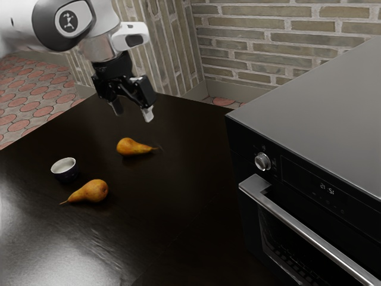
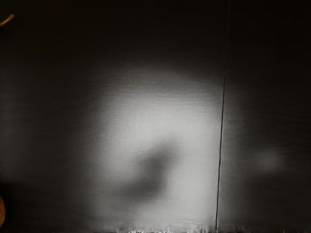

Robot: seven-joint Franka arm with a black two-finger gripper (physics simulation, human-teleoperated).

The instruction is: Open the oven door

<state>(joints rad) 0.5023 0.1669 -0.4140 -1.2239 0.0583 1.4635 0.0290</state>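
Hanging over the table [image 1: 178,220] with the gripper [image 1: 133,110] empty, fingers spread apart, touching nothing. Could dip too soon and send the nearer pear [image 1: 134,146] rolling, from setting off low. Farther out, toward the exterior view's right, find the oven door [image 1: 286,238], seemingly shut, with the handle [image 1: 315,238] along its upper part, well apart from the gripper. Might strike the oven's front corner or nudge the knob [image 1: 262,161] above the handle, from cutting across without lining up first. Could also slip off the smooth bar, from a shallow grip or a straight pull against a likely curved swing.

Under the hand, note dark, glossy wood with pale glare [image 2: 146,126] and a thin seam [image 2: 222,126], tricky for judging height. Also on it, see another pear [image 1: 92,191] near a small bowl [image 1: 65,170]. Past the edge, make out reddish floor tiles [image 1: 36,83] and a brick wall [image 1: 268,36].
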